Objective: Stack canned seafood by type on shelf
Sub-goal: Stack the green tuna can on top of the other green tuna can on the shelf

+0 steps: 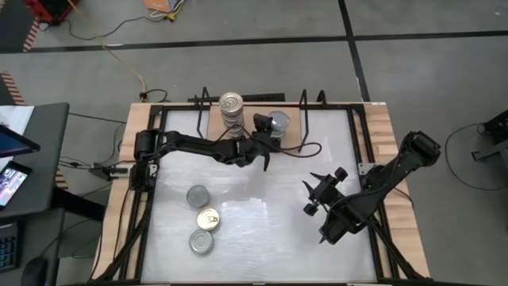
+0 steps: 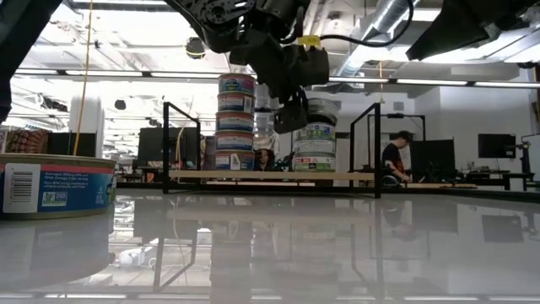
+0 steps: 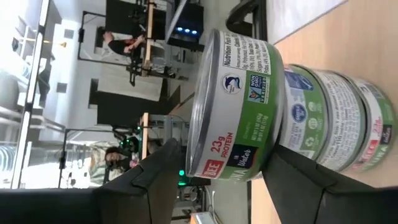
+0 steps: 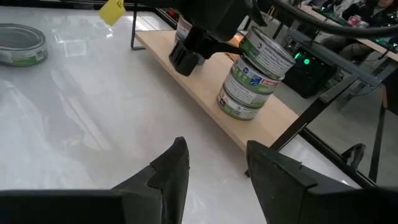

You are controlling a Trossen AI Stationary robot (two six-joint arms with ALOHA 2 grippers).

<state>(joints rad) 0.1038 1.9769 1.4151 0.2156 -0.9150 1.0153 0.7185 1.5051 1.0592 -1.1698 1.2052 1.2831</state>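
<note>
The shelf (image 2: 270,176), a light-wood board with black wire ends, stands at the table's far edge. On it are a tall stack of blue-and-red-labelled tins (image 2: 236,122) and a shorter stack of green-labelled tins (image 2: 315,145). My left gripper (image 3: 227,171) is at the green stack's top, shut on a green-labelled tin (image 3: 239,106) that sits tilted there (image 4: 267,53). Three loose tins lie on the white tabletop to the near left: silver-topped (image 1: 198,195), gold-topped (image 1: 208,218), silver-topped (image 1: 202,241). My right gripper (image 1: 316,195) hovers open over the table's right half, touching nothing. My left gripper is turned on its side and comes about level from the table's left. One finger (image 3: 168,165) lies by the tin's lid rim (image 3: 198,155) and the other (image 3: 298,177) at its base edge (image 3: 270,158). The tin is tilted, one edge of its base on the green stack's top tin (image 3: 311,106).
The black wire frames (image 2: 181,143) (image 2: 367,143) close the shelf's two ends. A loose tin (image 2: 55,186) sits close to the low camera. Bare wood shows on the shelf right of the green stack (image 4: 273,118). A person (image 2: 396,156) works in the room behind.
</note>
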